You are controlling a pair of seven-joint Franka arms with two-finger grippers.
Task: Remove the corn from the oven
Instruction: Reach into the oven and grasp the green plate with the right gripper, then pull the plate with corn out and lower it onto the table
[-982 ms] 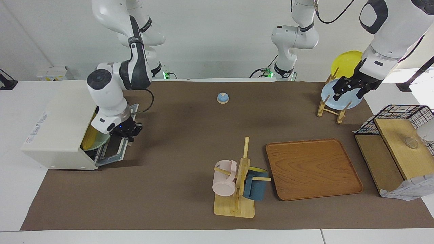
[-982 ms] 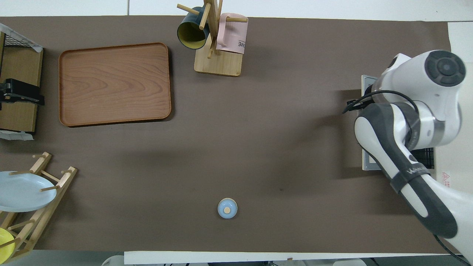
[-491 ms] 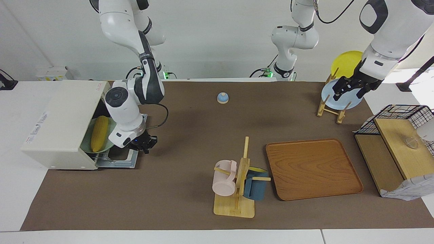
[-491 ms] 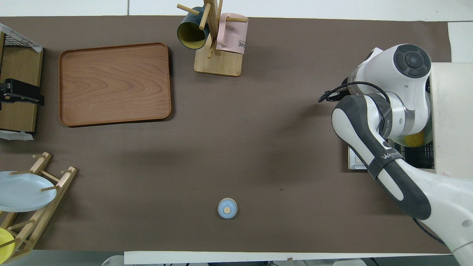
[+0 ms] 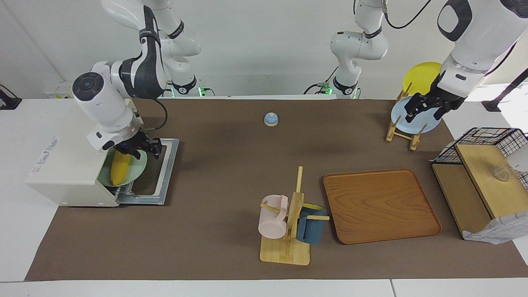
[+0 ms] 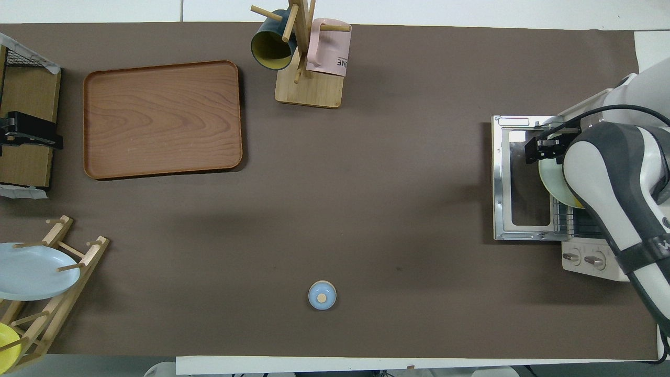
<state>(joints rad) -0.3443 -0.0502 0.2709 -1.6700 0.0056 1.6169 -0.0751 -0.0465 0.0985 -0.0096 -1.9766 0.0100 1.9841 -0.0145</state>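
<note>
One corn (image 5: 118,170) in oven (image 5: 70,165); right tool (image 5: 142,149) above; left tool (image 5: 427,108) waits.

The corn (image 5: 118,170) lies on a plate (image 5: 140,169) at the mouth of the oven (image 5: 66,165), over its lowered door (image 5: 159,173). The oven stands at the right arm's end of the table; the tray (image 5: 379,204) lies toward the left arm's end.
</note>
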